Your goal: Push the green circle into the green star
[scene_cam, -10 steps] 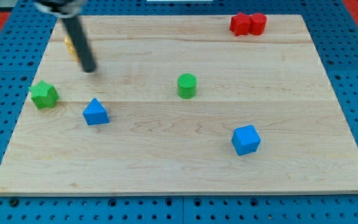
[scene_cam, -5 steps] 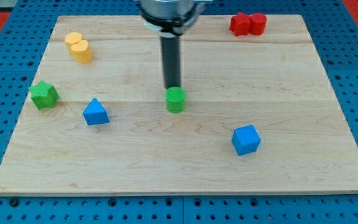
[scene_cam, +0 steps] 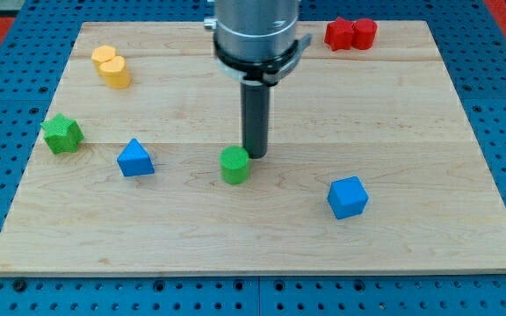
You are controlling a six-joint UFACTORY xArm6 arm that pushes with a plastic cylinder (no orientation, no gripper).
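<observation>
The green circle (scene_cam: pixel 234 165), a short cylinder, stands a little below the board's middle. My tip (scene_cam: pixel 255 155) touches its upper right side. The green star (scene_cam: pixel 61 134) sits near the board's left edge, far to the left of the circle and slightly higher. A blue triangle (scene_cam: pixel 135 159) lies between the circle and the star.
A yellow block (scene_cam: pixel 112 67) sits at the upper left. Two red blocks (scene_cam: pixel 350 34) touch each other at the top right. A blue cube (scene_cam: pixel 348 197) lies at the lower right. The wooden board (scene_cam: pixel 464 219) rests on a blue pegboard.
My tip swept from the upper left to the green circle, then to its right side. The circle has slid down and to the left. The other blocks have not moved.
</observation>
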